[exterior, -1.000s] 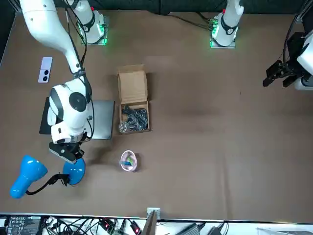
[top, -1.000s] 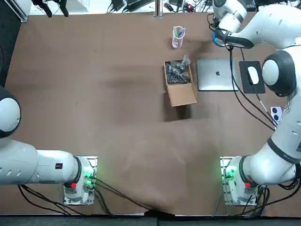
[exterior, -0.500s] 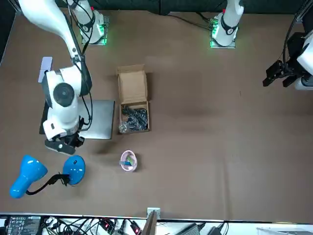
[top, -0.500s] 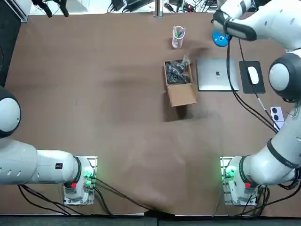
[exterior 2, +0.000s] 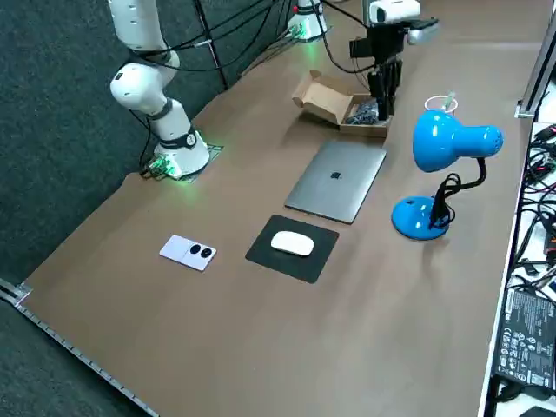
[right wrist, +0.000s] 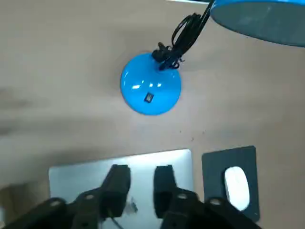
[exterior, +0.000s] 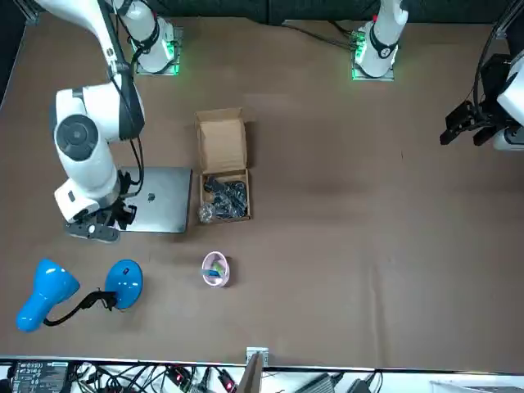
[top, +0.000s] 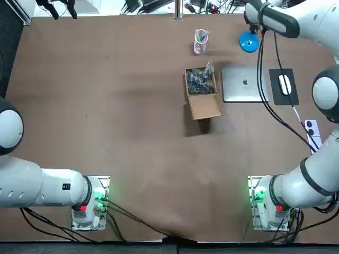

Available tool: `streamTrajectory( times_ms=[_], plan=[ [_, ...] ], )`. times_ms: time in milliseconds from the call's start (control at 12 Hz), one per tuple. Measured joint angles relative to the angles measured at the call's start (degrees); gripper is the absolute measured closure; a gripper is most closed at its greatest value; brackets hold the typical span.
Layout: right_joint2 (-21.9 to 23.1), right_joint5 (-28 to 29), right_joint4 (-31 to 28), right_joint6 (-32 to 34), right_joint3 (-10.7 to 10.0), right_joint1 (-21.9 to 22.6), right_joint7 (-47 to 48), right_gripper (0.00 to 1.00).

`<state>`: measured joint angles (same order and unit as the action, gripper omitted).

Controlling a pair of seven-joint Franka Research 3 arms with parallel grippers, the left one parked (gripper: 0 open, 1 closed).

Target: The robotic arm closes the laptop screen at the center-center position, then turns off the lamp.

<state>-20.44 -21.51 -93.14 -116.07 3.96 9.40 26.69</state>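
While the closed laptop lies flat on the tabletop, the right end effector hovers above it (fingers slightly apart, gripping nothing), near the blue lamp.

Matt metal laptop, glossy plastic lamp, matt black end effector above laptop

Open cardboard box sits right of centre, a dark tangle inside. Pink cup just above it. Far right: white mouse on black pad, white phone below.
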Motion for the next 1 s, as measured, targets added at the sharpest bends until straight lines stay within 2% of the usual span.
streamTrajectory(
  times_ms=[167,250,417,500,750,1000],
  plan=[
    [2.05,2.96,0.00,3.61,0.00,-0.05,-4.83,0.50],
    [3.92,5.35,0.01,6.21,-0.01,-0.14,-9.10,0.27],
    [5.71,8.32,0.02,8.95,-0.15,-0.32,-12.71,0.03],
    [6.70,10.47,0.03,10.34,-0.30,-0.62,-14.47,0.00],
    [10.28,16.16,0.13,16.35,-0.51,-2.11,-16.64,0.00],
    [14.66,17.18,0.12,20.15,-0.56,-3.02,-17.71,0.00]
  ],
)
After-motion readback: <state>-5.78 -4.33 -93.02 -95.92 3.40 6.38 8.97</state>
